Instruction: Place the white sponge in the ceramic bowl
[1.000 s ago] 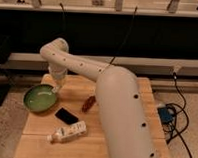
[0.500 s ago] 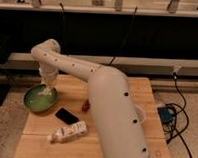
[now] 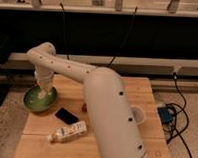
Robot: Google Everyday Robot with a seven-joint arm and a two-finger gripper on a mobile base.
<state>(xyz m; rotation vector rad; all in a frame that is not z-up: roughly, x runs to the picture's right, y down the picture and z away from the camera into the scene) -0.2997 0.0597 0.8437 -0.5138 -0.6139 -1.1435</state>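
The green ceramic bowl (image 3: pixel 32 103) sits at the left edge of the wooden table (image 3: pixel 117 84). My gripper (image 3: pixel 43 89) hangs down from the arm, right over the bowl's inside, with its tip above the bowl. A small whitish block, the white sponge (image 3: pixel 43 95), shows at the gripper's tip above the bowl. I cannot tell whether the gripper still holds it.
A black phone (image 3: pixel 67 116) lies just right of the bowl. A white labelled bottle (image 3: pixel 68 132) lies on its side in front of it. A small reddish thing (image 3: pixel 84 107) and a white cup (image 3: pixel 138 116) sit beside my arm. Cables and a blue device (image 3: pixel 165 116) lie off the table's right.
My gripper has swung left from above the bowl's rim to over its inside, the whitish block going with it.
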